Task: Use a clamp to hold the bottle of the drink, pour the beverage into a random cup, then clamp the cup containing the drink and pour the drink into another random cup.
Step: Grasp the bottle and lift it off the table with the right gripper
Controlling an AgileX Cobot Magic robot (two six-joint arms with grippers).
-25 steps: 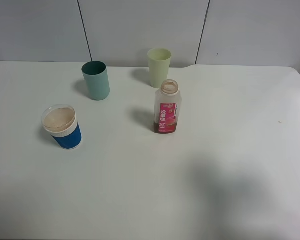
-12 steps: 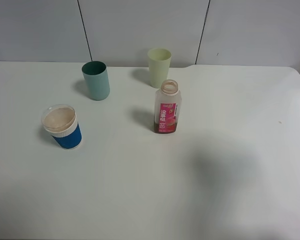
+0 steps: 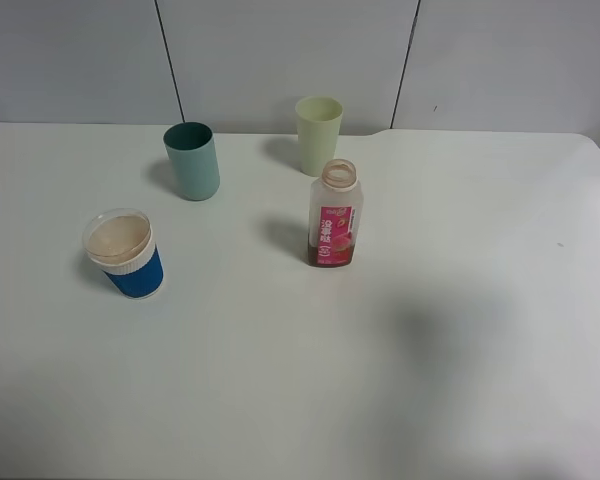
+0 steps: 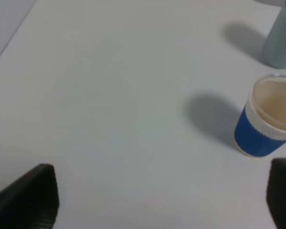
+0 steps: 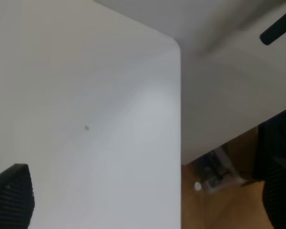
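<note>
Bottle (image 3: 335,212) upright, cap off, near the middle of the table (image 3: 460,300). It stands just in front of the pale green cup (image 3: 318,135), not touching it. Beverage (image 3: 330,259) is a thin dark brown layer at the bottle's bottom.

Blue-sleeved cup (image 3: 125,255) is upright, well apart from the bottle on the left side. Its inside looks pale tan, and I cannot tell if there is liquid in it. Teal cup (image 3: 192,160) stands further back, between the blue-sleeved cup and the pale green one.

Left gripper (image 4: 159,191) — black fingers (image 4: 31,200) spread wide, nothing between them, bare table underneath. In its wrist view the blue-sleeved cup sits ahead, close to one finger, with the teal cup beyond.

Right gripper (image 5: 148,191) — fingers (image 5: 12,195) also wide apart, holding nothing, over the table's rounded corner, with floor (image 5: 219,191) visible past the edge.
</note>
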